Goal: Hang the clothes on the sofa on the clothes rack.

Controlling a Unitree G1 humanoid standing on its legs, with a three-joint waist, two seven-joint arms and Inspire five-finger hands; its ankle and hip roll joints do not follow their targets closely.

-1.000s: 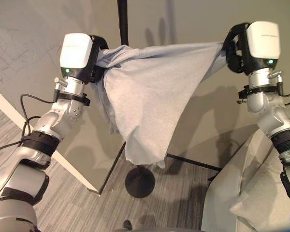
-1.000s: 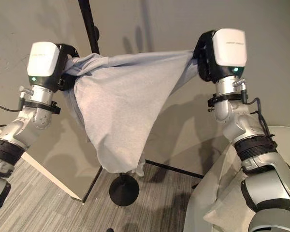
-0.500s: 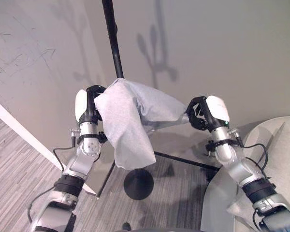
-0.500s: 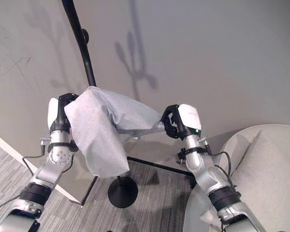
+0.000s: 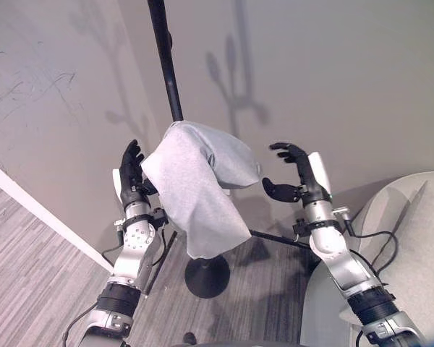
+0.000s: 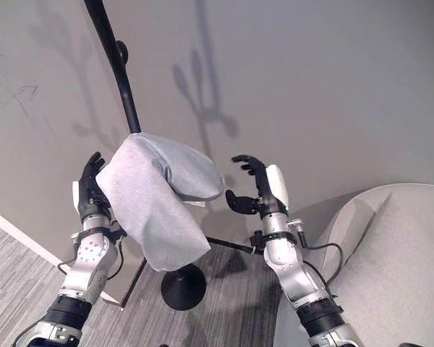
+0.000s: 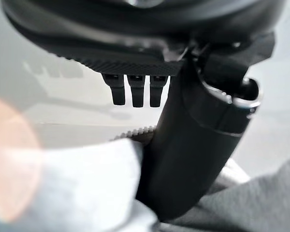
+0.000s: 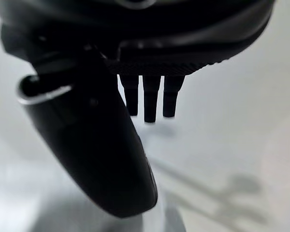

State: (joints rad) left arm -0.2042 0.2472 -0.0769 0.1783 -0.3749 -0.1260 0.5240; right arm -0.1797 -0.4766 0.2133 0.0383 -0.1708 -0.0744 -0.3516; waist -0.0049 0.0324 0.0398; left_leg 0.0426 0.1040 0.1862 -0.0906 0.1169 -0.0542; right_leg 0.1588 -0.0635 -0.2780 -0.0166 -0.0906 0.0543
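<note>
The grey garment is hanging draped over the black clothes rack; the left hand, fingers straight, is flanking it at 9 o'clock, the right hand, fingers spread, at 3 o'clock

Clothes rack: black upright pole rising from a round black base. Base sits on grey wood-pattern floor, close to the wall. Grey garment draped over the rack partway up the pole, bunched at the top, one long fold hanging down to just above the base. Pale sofa stands on the floor to the right of the rack, apart from the base.
</note>
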